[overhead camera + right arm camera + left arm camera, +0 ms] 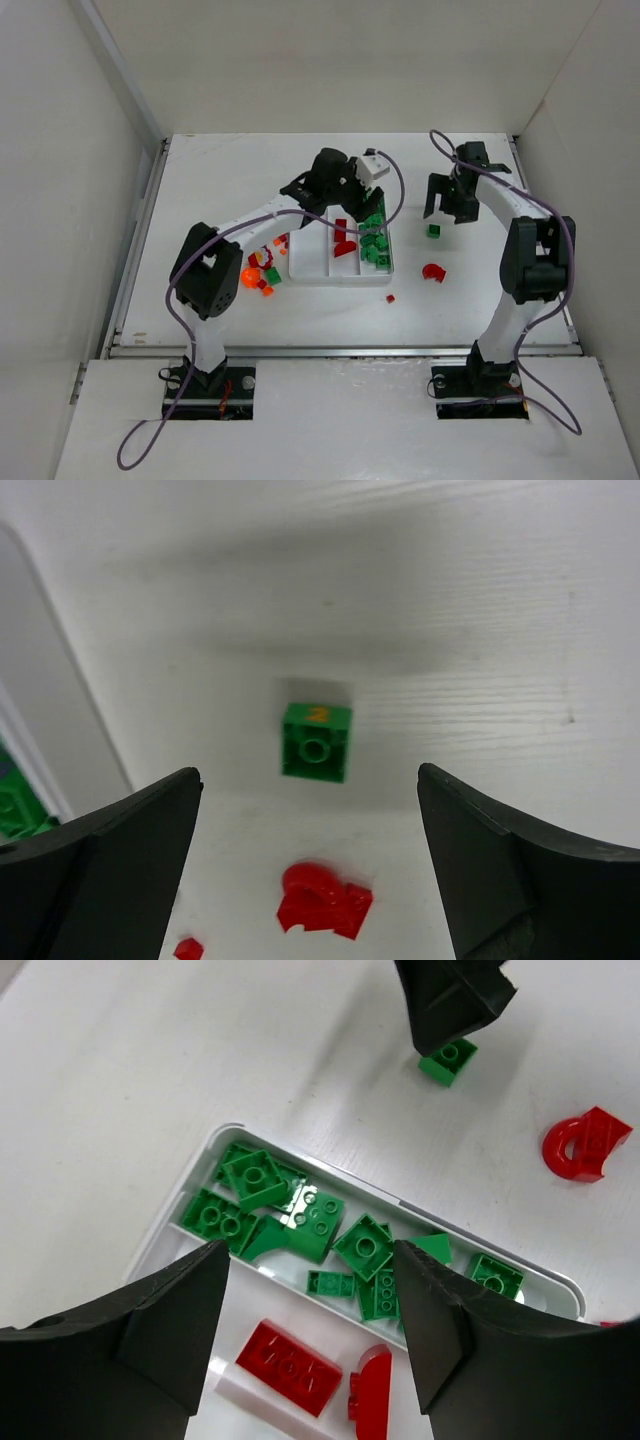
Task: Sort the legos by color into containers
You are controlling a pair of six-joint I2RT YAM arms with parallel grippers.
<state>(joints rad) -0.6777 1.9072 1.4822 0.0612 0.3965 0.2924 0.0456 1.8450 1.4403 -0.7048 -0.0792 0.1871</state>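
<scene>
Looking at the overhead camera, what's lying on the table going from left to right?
From the left: loose pile of legos → white tray → tiny red piece → red curved piece. The green brick lies in line with the curved piece, so it is left out.

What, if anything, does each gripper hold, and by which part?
Nothing: left gripper and right gripper both stand open, empty; the green brick lies loose.
</scene>
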